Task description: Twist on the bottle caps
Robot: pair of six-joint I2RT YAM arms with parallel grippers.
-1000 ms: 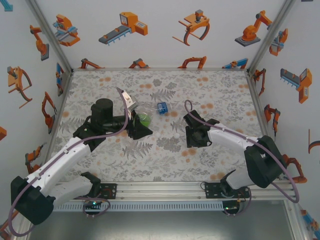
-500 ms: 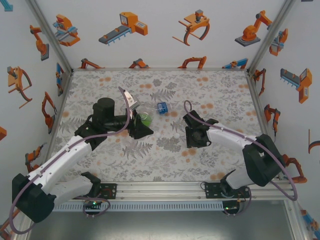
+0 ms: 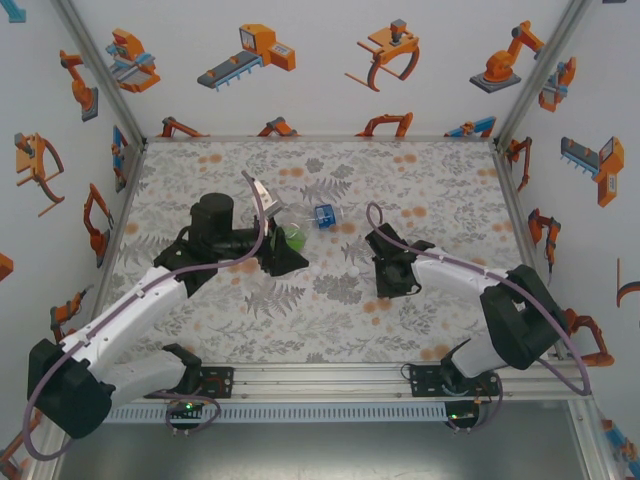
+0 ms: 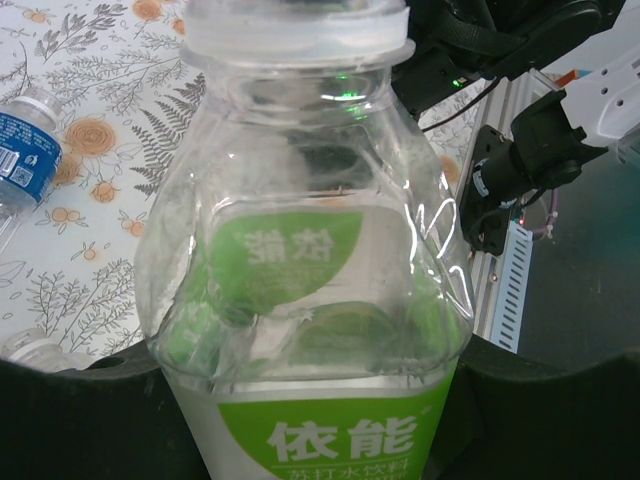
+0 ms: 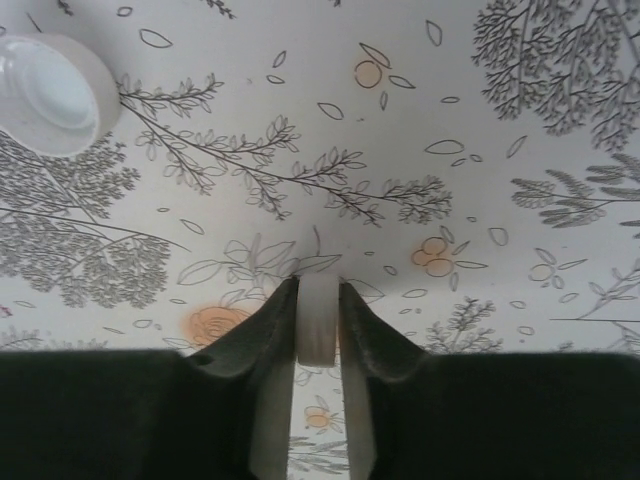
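Observation:
My left gripper [image 3: 283,252] [image 4: 310,435] is shut on the green-labelled bottle [image 3: 290,237] [image 4: 310,250], gripping its body with the neck [image 4: 295,30] pointing up. A blue-labelled bottle [image 3: 323,215] [image 4: 25,155] lies on the table just beyond it. My right gripper [image 3: 384,274] [image 5: 318,292] is down at the table right of centre, shut on a white bottle cap [image 5: 318,325] held edge-on between its fingers. A second white cap [image 5: 45,95] lies hollow side up on the table to the left of it.
A clear bottle neck [image 4: 25,348] shows beside the left gripper. The flower-print table [image 3: 420,190] is fenced by metal posts and printed walls. The arm bases sit on the rail [image 3: 320,385] at the near edge.
The right jaws have closed on the cap. The left arm has shifted slightly right with the green bottle still in its grip.

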